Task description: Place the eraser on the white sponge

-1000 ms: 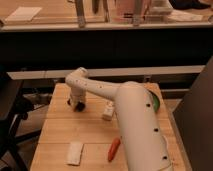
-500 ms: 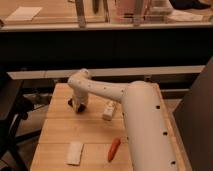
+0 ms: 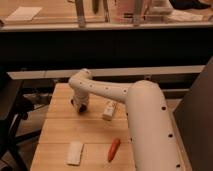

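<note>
The eraser (image 3: 109,110), a thick white block with dark marks, lies on the wooden table (image 3: 60,130) near its middle. The white sponge (image 3: 75,152), a thin flat white pad, lies near the table's front left. My gripper (image 3: 78,105) hangs low over the table at the back left, a little to the left of the eraser and apart from it. It is well behind the sponge. My white arm (image 3: 145,120) reaches in from the lower right and hides the table's right side.
An orange carrot-shaped piece (image 3: 114,149) lies to the right of the sponge near the front edge. A dark chair (image 3: 12,112) stands left of the table. A dark counter with a glass screen (image 3: 100,45) runs behind it.
The arm's thick forearm has swung to the right. The gripper has shifted slightly right and toward the front. The eraser, sponge and carrot piece have not moved.
</note>
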You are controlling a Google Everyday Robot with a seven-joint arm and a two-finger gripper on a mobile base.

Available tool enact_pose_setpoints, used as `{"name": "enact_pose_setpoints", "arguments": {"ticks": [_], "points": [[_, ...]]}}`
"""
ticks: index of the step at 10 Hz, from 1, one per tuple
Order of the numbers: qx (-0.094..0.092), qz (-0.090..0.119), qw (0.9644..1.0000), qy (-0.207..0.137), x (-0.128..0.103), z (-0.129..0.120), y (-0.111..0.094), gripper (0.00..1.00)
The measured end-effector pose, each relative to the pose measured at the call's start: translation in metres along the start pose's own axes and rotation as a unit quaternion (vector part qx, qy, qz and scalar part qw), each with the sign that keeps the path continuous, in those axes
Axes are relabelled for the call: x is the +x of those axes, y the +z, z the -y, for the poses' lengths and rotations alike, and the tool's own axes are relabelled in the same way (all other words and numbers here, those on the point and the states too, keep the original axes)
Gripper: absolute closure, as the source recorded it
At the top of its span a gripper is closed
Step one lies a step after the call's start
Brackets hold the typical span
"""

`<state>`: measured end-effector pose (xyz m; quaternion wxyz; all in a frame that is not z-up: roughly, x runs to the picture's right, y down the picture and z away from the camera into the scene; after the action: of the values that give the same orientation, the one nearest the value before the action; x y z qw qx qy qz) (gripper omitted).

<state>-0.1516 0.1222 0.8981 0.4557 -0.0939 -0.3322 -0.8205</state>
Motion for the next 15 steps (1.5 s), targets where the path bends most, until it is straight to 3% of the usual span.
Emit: {"name": "enact_pose_setpoints", "arguments": {"ticks": [3, 12, 15], "points": [[-0.001, 0.000, 1.0000, -0.004, -0.011, 0.003, -0.009, 0.99], [0.000, 0.009, 0.9993, -0.035, -0.047, 0.031, -0.026, 0.99], [-0.001, 0.015, 0.9986, -0.050, -0.070, 0.049, -0.028, 0.99]]}}
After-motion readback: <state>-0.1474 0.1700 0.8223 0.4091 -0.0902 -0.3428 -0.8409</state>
